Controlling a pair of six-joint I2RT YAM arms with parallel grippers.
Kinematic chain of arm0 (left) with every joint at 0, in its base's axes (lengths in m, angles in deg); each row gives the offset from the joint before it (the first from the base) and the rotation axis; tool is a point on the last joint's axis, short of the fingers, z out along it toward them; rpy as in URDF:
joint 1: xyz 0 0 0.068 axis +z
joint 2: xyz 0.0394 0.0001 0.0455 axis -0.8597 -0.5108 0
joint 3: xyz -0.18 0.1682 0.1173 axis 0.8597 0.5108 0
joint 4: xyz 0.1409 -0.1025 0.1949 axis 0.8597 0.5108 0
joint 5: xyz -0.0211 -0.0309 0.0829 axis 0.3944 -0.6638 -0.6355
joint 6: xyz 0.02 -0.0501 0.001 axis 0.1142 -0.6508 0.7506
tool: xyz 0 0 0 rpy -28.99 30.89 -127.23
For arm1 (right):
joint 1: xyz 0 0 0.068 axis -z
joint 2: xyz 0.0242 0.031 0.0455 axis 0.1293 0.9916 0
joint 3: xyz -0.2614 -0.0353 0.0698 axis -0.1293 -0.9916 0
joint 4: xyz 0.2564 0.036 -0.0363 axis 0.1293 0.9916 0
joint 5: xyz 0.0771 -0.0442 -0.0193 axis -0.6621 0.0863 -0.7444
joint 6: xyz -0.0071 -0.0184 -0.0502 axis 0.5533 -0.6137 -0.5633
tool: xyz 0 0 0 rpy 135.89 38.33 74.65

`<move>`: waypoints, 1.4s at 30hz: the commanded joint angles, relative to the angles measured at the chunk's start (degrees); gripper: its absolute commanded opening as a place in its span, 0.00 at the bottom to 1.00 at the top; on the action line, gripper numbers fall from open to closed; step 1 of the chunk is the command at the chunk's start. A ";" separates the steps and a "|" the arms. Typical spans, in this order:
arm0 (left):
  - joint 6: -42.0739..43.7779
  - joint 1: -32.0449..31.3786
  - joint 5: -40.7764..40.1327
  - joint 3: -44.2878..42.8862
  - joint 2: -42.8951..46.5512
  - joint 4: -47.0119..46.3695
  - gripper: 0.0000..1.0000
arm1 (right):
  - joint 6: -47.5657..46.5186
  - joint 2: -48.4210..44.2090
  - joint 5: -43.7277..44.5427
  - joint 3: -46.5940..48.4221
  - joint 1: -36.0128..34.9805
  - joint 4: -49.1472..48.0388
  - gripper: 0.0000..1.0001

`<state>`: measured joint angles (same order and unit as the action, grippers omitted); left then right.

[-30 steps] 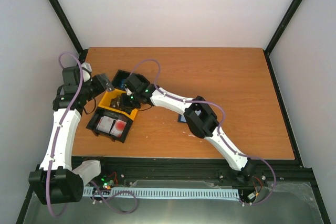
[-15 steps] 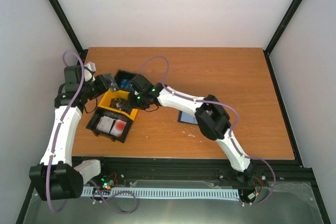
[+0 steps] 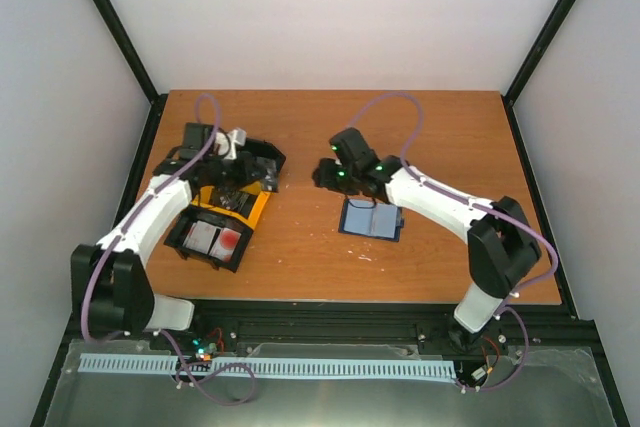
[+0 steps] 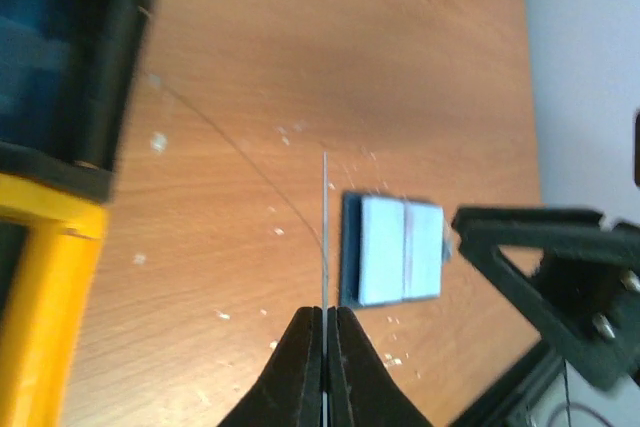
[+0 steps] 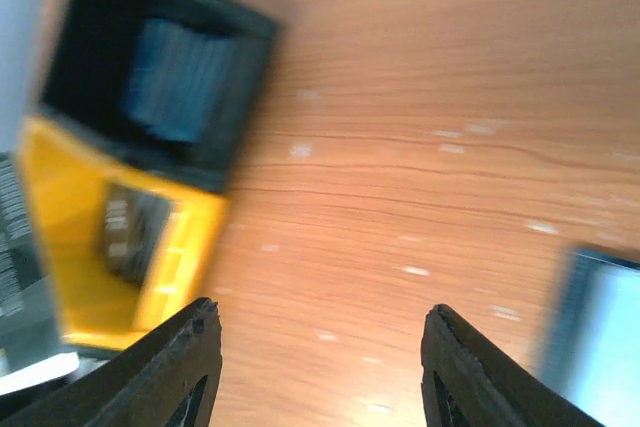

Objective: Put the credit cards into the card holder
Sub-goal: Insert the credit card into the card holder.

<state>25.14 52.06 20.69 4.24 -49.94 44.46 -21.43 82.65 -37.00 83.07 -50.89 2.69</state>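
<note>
My left gripper (image 4: 325, 315) is closed on one credit card (image 4: 325, 227). I pinch it by its near end, and my left wrist camera sees it edge-on as a thin pale line (its colour cannot be told from that angle). The card sticks out ahead of my fingertips over the wooden table (image 3: 450, 127), between the black-and-yellow tray (image 4: 40, 277) and the card holder (image 3: 371, 218). In the wrist view its edge sits just beside the holder's border; I cannot tell whether they touch.

The card holder lies open and flat on the table, to the right of the tray and apart from it. It is pale blue inside with a dark navy edge and a fold down the middle.

My right gripper (image 5: 320, 367) has its jaws spread wide and holds nothing. It hangs over bare wood near the holder's far-left corner.

The tray has three compartments:
- **Far, black:** blue cards (image 5: 185, 82).
- **Middle, yellow:** dark grey cards (image 5: 135, 227).
- **Near, black:** white cards (image 3: 213, 239) with red blotches.
</note>
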 commanded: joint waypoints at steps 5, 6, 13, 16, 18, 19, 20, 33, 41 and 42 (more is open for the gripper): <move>3.47 -11.55 8.54 -3.08 -13.47 -8.25 0.01 | -2.71 -7.71 5.00 -13.64 9.38 7.35 0.54; 3.41 -12.65 9.78 -3.60 -15.24 -9.27 0.01 | -2.61 -7.97 5.29 -14.54 10.26 8.84 0.54; 2.54 -19.36 13.23 -10.44 -25.71 -16.06 0.01 | -1.50 -11.26 12.99 -19.67 14.54 17.13 0.51; -0.81 -22.38 13.37 -10.63 -28.62 -23.03 0.01 | -2.58 -12.35 12.51 -22.12 16.82 17.31 0.51; -1.89 -24.46 11.07 -10.82 -30.25 -26.51 0.01 | -4.20 -12.54 10.56 -23.60 18.12 16.17 0.50; -2.78 -25.31 10.14 -10.76 -31.01 -27.94 0.01 | -4.96 -12.48 9.21 -24.10 18.74 15.56 0.49; -3.99 -25.90 9.74 -10.45 -31.96 -30.06 0.01 | -5.81 -12.27 8.11 -24.48 19.23 15.11 0.48; -14.38 -33.33 2.30 -5.71 -38.04 -46.16 0.01 | -8.98 -11.18 -0.95 -29.80 22.11 9.60 0.42; -15.79 -33.38 1.55 -3.66 -39.92 -46.76 0.01 | -9.34 -9.94 -1.78 -31.25 22.24 8.29 0.40; -15.80 -33.32 1.48 -3.75 -40.27 -46.69 0.01 | -9.37 -9.79 -1.85 -31.42 22.21 8.13 0.39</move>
<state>10.71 18.90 23.07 0.33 -88.85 0.79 -30.00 71.94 -38.33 52.60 -29.21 12.03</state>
